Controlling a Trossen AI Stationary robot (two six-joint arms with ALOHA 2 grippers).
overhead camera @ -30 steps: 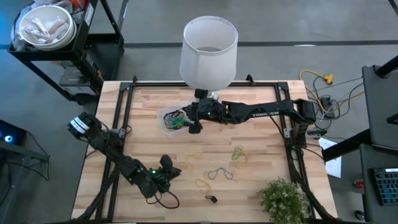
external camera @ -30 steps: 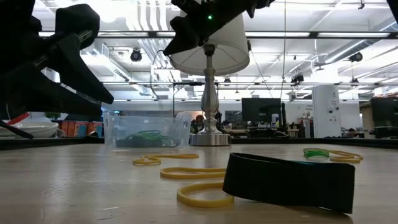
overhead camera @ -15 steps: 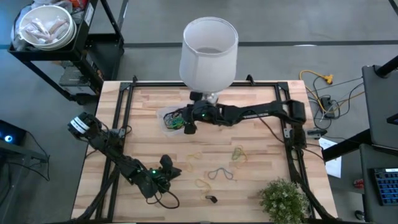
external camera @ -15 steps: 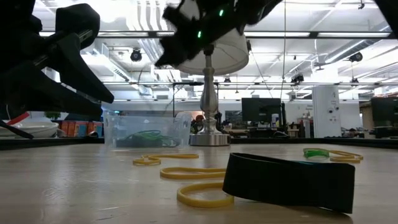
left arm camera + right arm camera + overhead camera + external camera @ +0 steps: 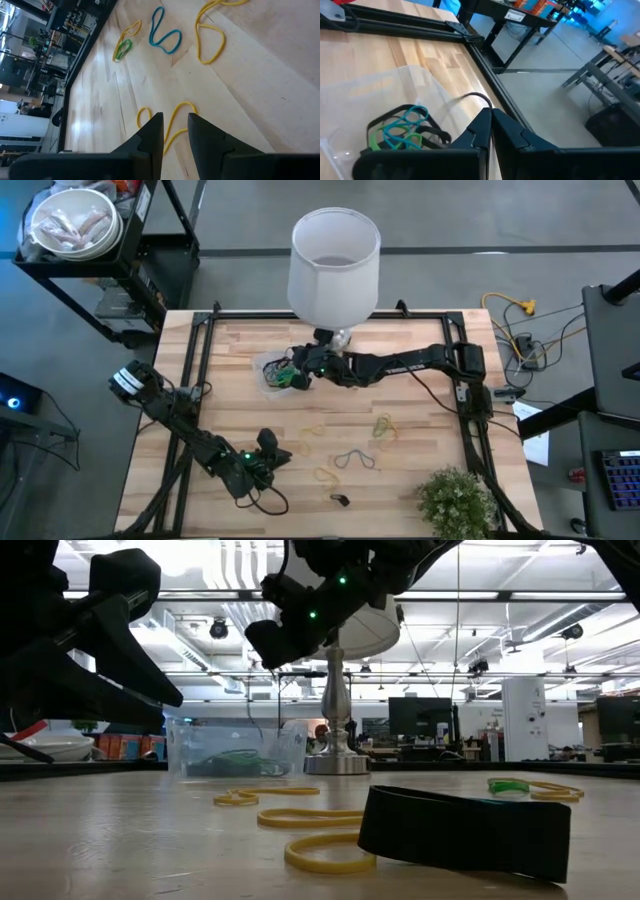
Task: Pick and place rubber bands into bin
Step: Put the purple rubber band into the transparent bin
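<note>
So the right arm has come down a little over the last second, and its right end effector (image 5: 297, 374) is still hanging at the edge of the bin (image 5: 271, 370). The fingers are pinched fully together, and in the right wrist view a thin dark band (image 5: 472, 96) is arcing out from between the fingertips, so it's gripping that one. At least I think it's a rubber band; it's skinny and a bit hard to read against the table (image 5: 380, 55).

The bin is sitting near the back of the table, just left of the lamp base (image 5: 335, 762), and it's already holding a little tangle of green, teal and black bands (image 5: 402, 131). From the low view the end effector is hovering above the tub's edge, not down inside it.

The left end effector (image 5: 266, 448) is waiting low over the front left part of the table, with its fingers a narrow gap apart and nothing between them. Its wrist camera is looking out over loose bands: a yellow one (image 5: 170, 122) just past the fingertips, a teal one (image 5: 165, 32), and a yellow-green pair (image 5: 124, 45) further off.

More bands are lying scattered on the front half of the table, including a wide black one (image 5: 465, 830) and a yellow loop (image 5: 328, 857) touching it, close to the low camera.
</note>
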